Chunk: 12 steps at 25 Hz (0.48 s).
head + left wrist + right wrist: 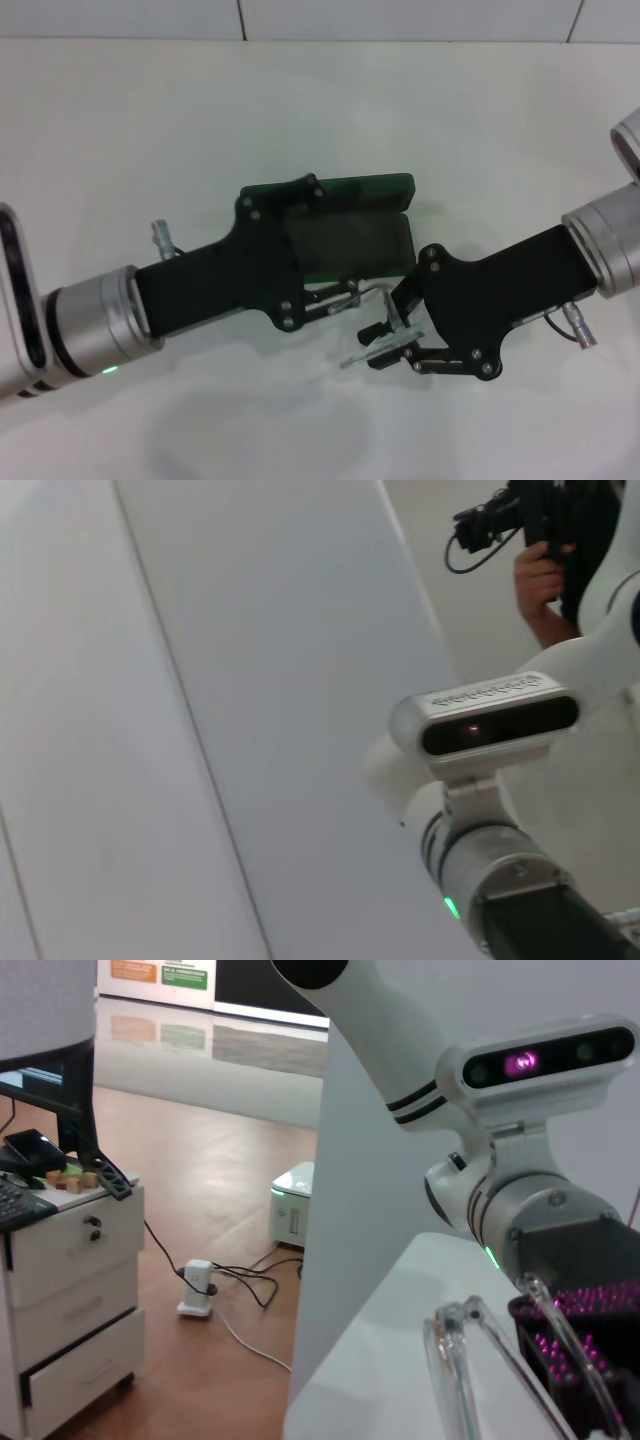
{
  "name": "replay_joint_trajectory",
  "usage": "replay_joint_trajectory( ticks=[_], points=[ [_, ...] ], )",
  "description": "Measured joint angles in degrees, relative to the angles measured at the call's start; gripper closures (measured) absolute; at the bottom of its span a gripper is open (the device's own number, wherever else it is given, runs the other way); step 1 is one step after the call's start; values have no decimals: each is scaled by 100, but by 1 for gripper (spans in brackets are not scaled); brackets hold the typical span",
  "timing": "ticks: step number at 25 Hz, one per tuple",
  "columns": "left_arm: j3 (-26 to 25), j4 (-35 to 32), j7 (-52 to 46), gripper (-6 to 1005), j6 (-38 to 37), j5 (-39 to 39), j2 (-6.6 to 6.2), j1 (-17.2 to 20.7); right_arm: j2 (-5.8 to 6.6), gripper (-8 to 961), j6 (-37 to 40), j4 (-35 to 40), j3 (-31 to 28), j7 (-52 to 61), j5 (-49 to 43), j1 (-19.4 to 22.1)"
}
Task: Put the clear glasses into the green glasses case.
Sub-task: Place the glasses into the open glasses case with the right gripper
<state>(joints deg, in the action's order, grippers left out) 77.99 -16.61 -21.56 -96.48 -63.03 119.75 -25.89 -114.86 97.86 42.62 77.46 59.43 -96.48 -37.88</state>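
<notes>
The green glasses case [375, 240] lies open in the middle of the table in the head view, its lid [375, 187] raised at the far side and the dark lining showing. My left gripper [322, 240] reaches over the case's left half, one finger at the lid's back edge and the other at the front edge, partly open above the case. Just in front of the case's right end, my right gripper [378, 343] is shut on the clear glasses [388, 338], which hang tilted above the table. The glasses [465, 1360] also show close up in the right wrist view.
The white table [150, 120] stretches on all sides of the case, with a tiled wall behind. The left wrist view shows the right arm's wrist camera [487, 720], a wall and a person. A drawer cabinet [70, 1290] stands on the floor beyond the table edge.
</notes>
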Motion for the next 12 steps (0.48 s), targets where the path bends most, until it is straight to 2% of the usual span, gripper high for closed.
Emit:
replay_joint_trajectory(
  ticks=[7,12],
  points=[
    [-44,56,345,333,189,813,2,287,14,826,-164,196,-13,-38,-3,199],
    [-270,469,327,333,224,1836,26,427,-70,826,-717,465,-12,-20,-3,402]
  ],
)
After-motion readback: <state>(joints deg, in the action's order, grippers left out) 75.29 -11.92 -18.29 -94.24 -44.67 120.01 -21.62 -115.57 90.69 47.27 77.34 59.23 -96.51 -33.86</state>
